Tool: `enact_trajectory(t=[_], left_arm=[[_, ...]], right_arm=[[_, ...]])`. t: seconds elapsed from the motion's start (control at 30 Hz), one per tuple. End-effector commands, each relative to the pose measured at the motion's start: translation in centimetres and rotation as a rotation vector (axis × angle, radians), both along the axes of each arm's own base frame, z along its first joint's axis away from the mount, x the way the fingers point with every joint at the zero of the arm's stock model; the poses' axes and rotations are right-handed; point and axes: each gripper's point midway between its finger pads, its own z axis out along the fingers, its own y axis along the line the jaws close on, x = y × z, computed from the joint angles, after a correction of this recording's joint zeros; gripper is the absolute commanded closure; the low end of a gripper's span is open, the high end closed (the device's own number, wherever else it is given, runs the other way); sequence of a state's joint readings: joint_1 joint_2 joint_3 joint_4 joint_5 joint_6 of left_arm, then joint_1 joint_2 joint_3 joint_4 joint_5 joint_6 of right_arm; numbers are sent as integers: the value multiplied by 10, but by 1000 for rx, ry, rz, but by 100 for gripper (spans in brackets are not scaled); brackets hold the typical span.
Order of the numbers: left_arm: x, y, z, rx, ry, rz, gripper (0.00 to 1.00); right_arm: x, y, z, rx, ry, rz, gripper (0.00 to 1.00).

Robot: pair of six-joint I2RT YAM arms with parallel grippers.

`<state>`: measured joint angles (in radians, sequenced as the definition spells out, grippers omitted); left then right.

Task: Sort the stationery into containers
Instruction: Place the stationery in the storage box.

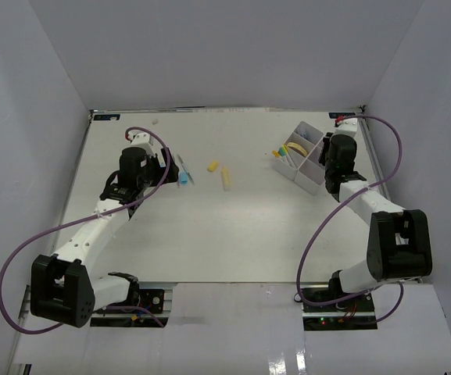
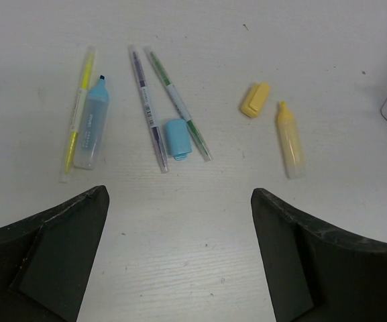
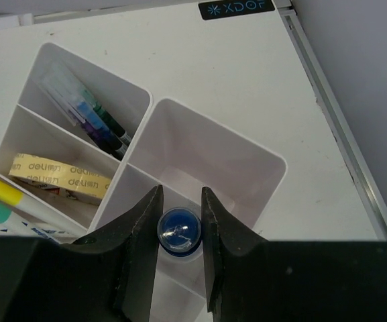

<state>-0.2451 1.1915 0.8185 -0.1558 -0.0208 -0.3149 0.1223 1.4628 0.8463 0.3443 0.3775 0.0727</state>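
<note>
**Blue-capped bottle pinched over the tray**

Small bottle (image 3: 179,231) with a round, glossy blue cap, seen from above at the near part of the white six-compartment tray (image 3: 213,127), far right of the counter (image 1: 233,234). Gripped on both sides by the right jaws, only narrowly parted. Left jaws spread wide, holding nothing, above thin pens (image 2: 149,111), blue highlighter (image 2: 92,124), blue cap (image 2: 176,139), yellow highlighter (image 2: 290,141) and yellow cap (image 2: 255,99). White counter, pale walls (image 1: 209,47) around.
</note>
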Motion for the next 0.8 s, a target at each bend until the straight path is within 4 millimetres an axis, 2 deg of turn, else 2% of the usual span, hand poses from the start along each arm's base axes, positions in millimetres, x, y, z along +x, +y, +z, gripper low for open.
enact_trajectory(t=[0.0,0.07,0.1,0.2,0.27,0.3,0.37,0.4,0.47,0.5,0.53,0.6,0.67,0.7,0.73,0.77], left_arm=[[6,10,25,10,-64,51,2],[6,15,25,25,-68,70,2],[6,19,24,37,-70,86,2],[7,24,24,43,-69,105,2],[7,24,21,44,-60,107,2],[7,26,19,48,-55,114,2],[10,29,14,60,-44,124,2],[10,32,13,69,-38,132,2],[13,39,6,97,-19,150,2],[15,44,5,109,-14,158,2],[16,46,2,115,-5,160,2],[20,52,-7,118,19,170,2],[26,49,-8,94,22,151,2],[28,52,-17,95,49,152,2],[30,50,-21,89,62,138,2],[34,52,-22,91,69,142,2]], right_arm=[[7,0,16,28,-104,-4,68],[5,1,17,33,-110,2,59],[5,3,19,38,-115,12,51],[2,5,30,43,-133,22,41],[-4,4,40,44,-137,25,39],[-7,5,52,49,-160,31,38],[-15,8,59,54,-148,53,37],[-21,12,76,62,-180,82,33],[-32,20,84,80,-171,131,23],[-43,23,101,91,-207,153,21],[-49,26,106,102,-215,173,18],[-69,34,112,127,-225,225,13],[-82,42,110,145,-230,273,7],[-93,44,115,155,-254,291,6],[-99,46,98,162,-227,304,5],[-105,51,93,174,-222,329,3]])
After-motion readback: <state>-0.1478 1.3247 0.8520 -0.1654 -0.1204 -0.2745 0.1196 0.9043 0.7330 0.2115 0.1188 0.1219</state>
